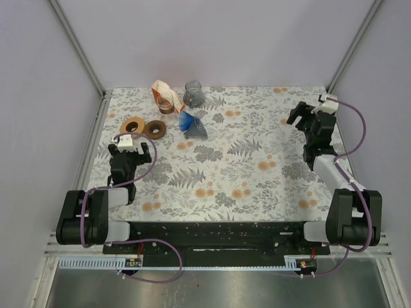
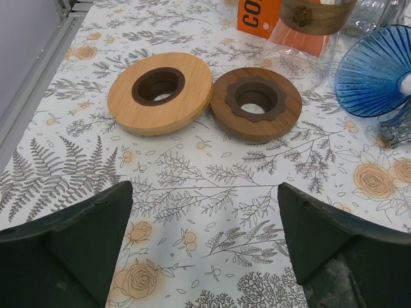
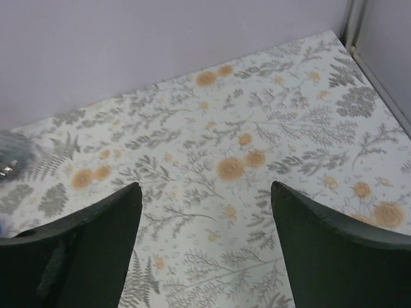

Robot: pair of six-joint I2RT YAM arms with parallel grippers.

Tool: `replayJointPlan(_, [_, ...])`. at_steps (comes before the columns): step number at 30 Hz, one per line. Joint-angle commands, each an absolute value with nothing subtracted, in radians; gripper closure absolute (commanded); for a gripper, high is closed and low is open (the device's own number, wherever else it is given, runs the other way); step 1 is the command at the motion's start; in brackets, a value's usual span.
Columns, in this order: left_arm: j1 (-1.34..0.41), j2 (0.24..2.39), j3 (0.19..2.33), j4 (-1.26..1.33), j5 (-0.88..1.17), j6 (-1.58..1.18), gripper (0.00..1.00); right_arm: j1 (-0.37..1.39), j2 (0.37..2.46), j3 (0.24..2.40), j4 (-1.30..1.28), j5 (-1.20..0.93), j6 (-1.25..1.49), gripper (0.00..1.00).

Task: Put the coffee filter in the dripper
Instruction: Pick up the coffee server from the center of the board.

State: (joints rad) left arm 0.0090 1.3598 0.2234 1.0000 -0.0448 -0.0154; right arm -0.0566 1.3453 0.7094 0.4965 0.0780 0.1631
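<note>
I see floral cloth [image 1: 244, 168] filling mid-frame, lilac walls [image 1: 212, 38] above; left gripper [image 2: 204, 215] and right gripper [image 3: 205, 208] both spread wide, empty.

Smooth matt pale wood ring [image 2: 128, 102], darker wood ring [image 2: 286, 109], glossy ribbed translucent blue dripper [image 2: 366, 70], matt printed table cover [image 2: 212, 186]

Blue ribbed dripper [image 2: 369, 74], pale ring [image 2: 160, 96], dark brown ring [image 2: 257, 106], tablecloth [image 2: 212, 205] of grey ferns and orange flowers.
</note>
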Motion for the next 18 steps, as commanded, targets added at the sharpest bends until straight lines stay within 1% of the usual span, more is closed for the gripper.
replayJointPlan(1, [0.061, 1.264, 0.334, 0.853, 0.064, -0.037, 0.01, -0.014, 1.347, 0.921, 0.221, -0.025, 0.287, 0.13])
replayJointPlan(5, [0.136, 1.221, 0.409, 0.718, 0.173, -0.069, 0.02, 0.167, 1.443, 1.145, 0.085, 0.078, 0.264, 0.16])
replayJointPlan(8, [0.155, 1.210, 0.523, 0.507, 0.202, -0.048, 0.03, 0.265, 1.587, 1.364, 0.006, 0.092, 0.279, 0.17])
replayJointPlan(9, [0.153, 1.213, 0.596, 0.374, 0.222, -0.022, 0.03, 0.287, 1.645, 1.437, -0.055, 0.092, 0.288, 0.17])
replayJointPlan(12, [0.153, 1.221, 0.730, 0.122, 0.285, 0.057, 0.06, 0.345, 1.816, 1.699, -0.144, 0.081, 0.331, 0.18])
replayJointPlan(16, [0.153, 1.224, 0.856, -0.056, 0.321, 0.083, 0.11, 0.411, 1.994, 1.926, -0.193, 0.038, 0.345, 0.20])
replayJointPlan(18, [0.149, 1.235, 0.905, -0.101, 0.348, 0.080, 0.14, 0.436, 2.058, 1.995, -0.212, 0.026, 0.341, 0.20])
